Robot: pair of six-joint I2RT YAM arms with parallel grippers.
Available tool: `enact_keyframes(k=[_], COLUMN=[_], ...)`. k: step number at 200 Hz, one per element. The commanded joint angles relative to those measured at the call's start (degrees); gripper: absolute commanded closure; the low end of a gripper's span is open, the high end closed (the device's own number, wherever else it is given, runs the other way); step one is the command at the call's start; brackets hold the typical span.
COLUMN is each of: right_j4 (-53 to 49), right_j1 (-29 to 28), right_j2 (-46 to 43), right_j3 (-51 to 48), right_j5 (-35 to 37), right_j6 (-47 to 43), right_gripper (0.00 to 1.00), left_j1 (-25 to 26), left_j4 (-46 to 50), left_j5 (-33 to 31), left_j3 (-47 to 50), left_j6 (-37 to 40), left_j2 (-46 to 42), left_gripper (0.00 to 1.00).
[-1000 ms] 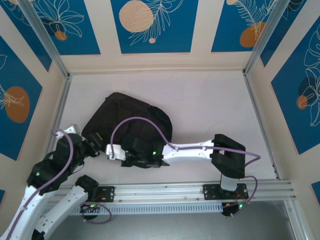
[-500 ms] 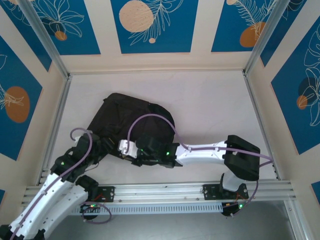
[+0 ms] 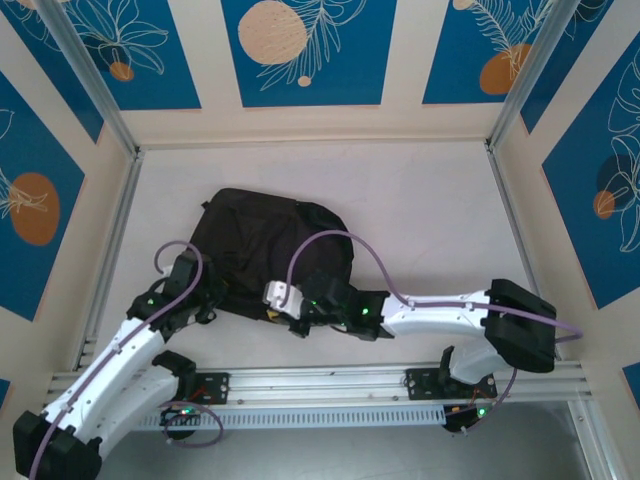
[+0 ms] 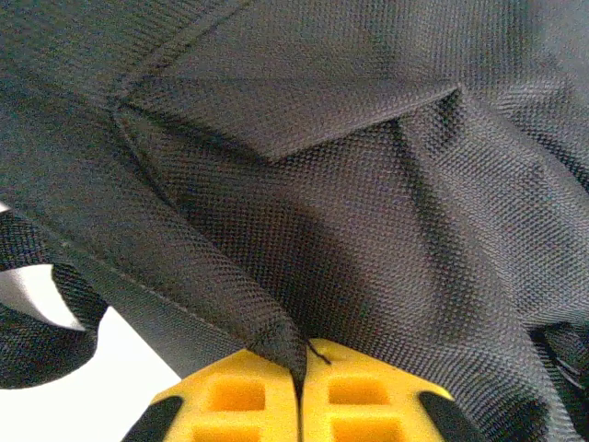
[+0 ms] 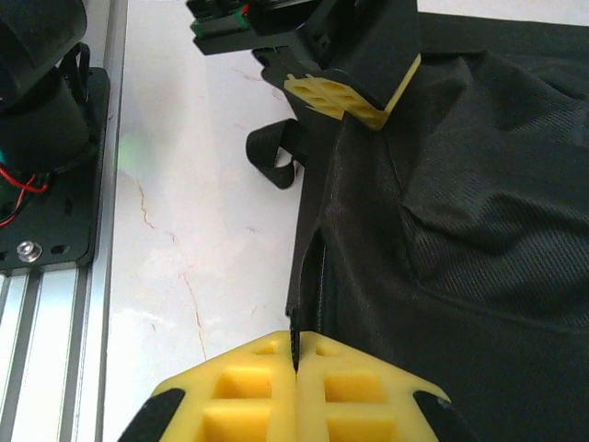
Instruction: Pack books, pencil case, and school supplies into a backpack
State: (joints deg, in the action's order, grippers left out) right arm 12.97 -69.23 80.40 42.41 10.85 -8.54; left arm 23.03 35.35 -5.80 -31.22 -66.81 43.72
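While flat on the tabletop (image 3: 430,200), left of centre, caught along the near edge of the backpack (image 3: 260,240) by both jaws. Left jaws closed on a fabric fold. Right jaws closed on the hem beside a slit, near the left pair.

Black backpack (image 3: 262,240) flat on table (image 3: 430,200), left of centre; left gripper (image 3: 208,300) at its near-left corner, right gripper (image 3: 272,308) at its near edge.
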Motion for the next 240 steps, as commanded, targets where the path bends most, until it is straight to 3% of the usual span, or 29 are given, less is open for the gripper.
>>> enact_keyframes(k=[1, 102, 126, 146, 158, 162, 170, 177, 200, 226, 240], right_j4=[-1.1, -3.8, -6.8, -8.8, -7.8, -7.4, -6.5, -5.9, -2.8, 1.0, 3.1], right_j1=[1.2, 14.2, 13.1, 8.4, 4.7, 3.6, 1.8, 0.7, -2.1, -3.8, -4.1], right_j2=[-4.9, -23.3, -23.5, -22.8, -22.2, -21.9, -20.7, -19.2, -12.4, -4.1, -1.0], right_j3=[-2.8, -14.4, -13.2, -11.6, -11.0, -10.7, -9.7, -8.4, -3.8, 1.4, 3.1], right_j5=[-2.2, -2.4, -5.3, -9.6, -11.2, -11.7, -12.5, -12.9, -11.6, -5.7, -4.5], right_j6=[0.5, 4.7, 3.4, -0.1, -1.8, -1.9, -1.6, -1.0, 0.9, 3.8, 4.9], right_gripper=[1.00, 1.00, 1.00, 1.00, 1.00, 1.00, 1.00, 1.00, 1.00, 1.00, 1.00], left_j1=[-2.2, -8.3, -8.5, -8.5, -8.5, -8.5, -8.4, -8.4, -8.4, -8.4, -8.4], left_j4=[-2.0, -0.5, -1.1, -2.1, -2.2, -1.9, -1.3, -1.3, -0.8, 2.8, 4.4], left_j5=[-0.8, 1.6, 1.2, 2.0, 3.2, 3.5, 5.1, 7.0, 9.8, 7.2, 9.0], left_j3=[-0.7, -5.2, -8.3, -12.9, -17.2, -18.9, -22.2, -24.6, -28.3, -26.6, -24.4], left_j6=[1.8, 6.8, 9.3, 13.8, 17.4, 18.4, 20.3, 22.1, 23.8, 24.1, 24.0], left_j2=[1.7, 5.4, 8.8, 14.4, 19.7, 21.6, 25.4, 28.2, 30.7, 23.5, 18.9], left_gripper=[1.00, 1.00, 1.00, 1.00, 0.90, 0.83, 0.55, 0.44, 0.37, 0.31, 0.32])
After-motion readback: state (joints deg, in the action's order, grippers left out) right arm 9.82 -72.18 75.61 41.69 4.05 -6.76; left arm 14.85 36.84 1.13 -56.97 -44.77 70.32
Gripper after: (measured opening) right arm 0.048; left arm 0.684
